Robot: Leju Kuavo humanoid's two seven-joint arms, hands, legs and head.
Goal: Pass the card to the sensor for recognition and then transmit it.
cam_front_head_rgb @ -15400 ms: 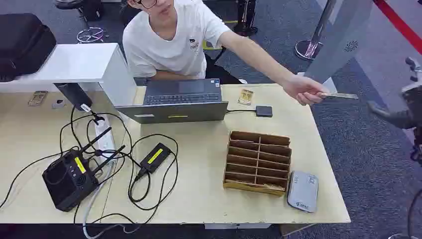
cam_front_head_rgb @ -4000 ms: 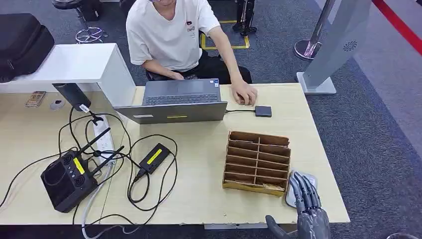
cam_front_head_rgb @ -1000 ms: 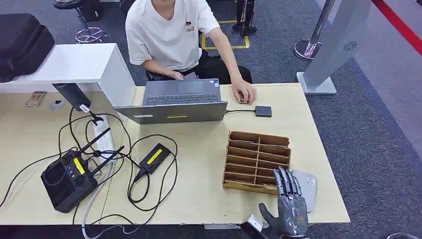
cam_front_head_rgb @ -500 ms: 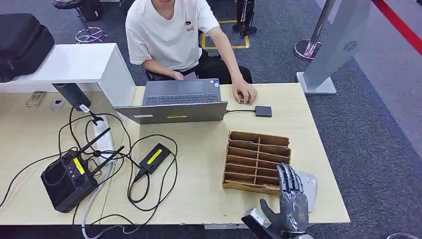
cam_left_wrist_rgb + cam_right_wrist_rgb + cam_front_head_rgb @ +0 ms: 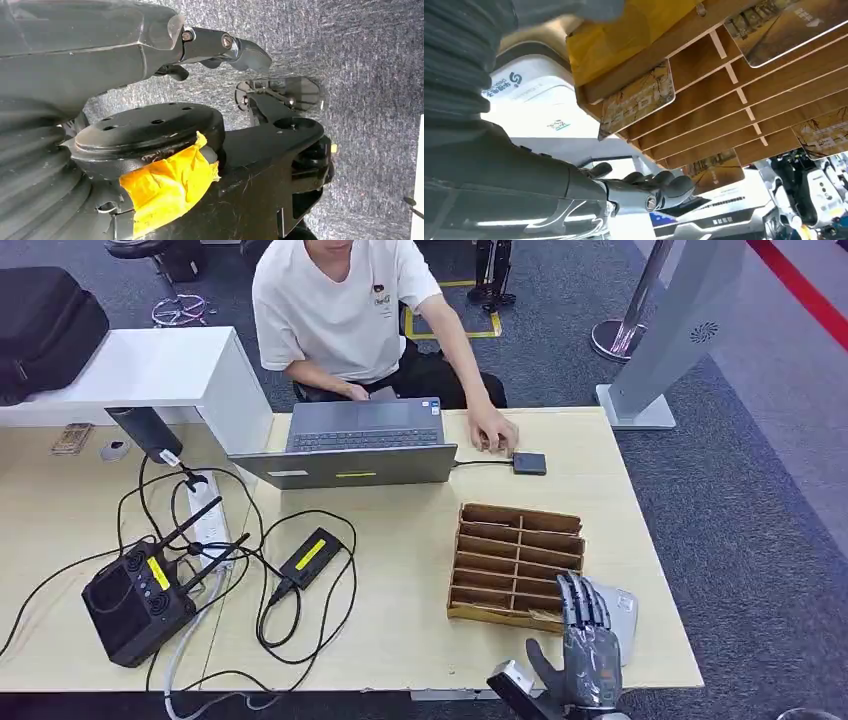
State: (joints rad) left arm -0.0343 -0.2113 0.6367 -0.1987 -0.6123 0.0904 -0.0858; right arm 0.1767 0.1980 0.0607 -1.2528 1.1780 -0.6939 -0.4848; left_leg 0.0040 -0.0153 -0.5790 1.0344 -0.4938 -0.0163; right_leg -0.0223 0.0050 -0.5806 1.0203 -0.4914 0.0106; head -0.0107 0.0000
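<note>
Right hand (image 5: pixel 588 655), fingers spread and holding nothing, hovers at the desk's (image 5: pixel 400 640) near right corner beside the wooden card rack (image 5: pixel 517 565). Cards (image 5: pixel 638 99) sit in its slots; picking one comes next.

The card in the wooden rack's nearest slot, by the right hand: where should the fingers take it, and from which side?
Probably by its exposed edge. In the right wrist view that card sticks out of the wooden rack, its other end sheathed between dividers. The right hand sits at the rack's near right corner, so pinch both faces there and draw it out along the slot.
</note>
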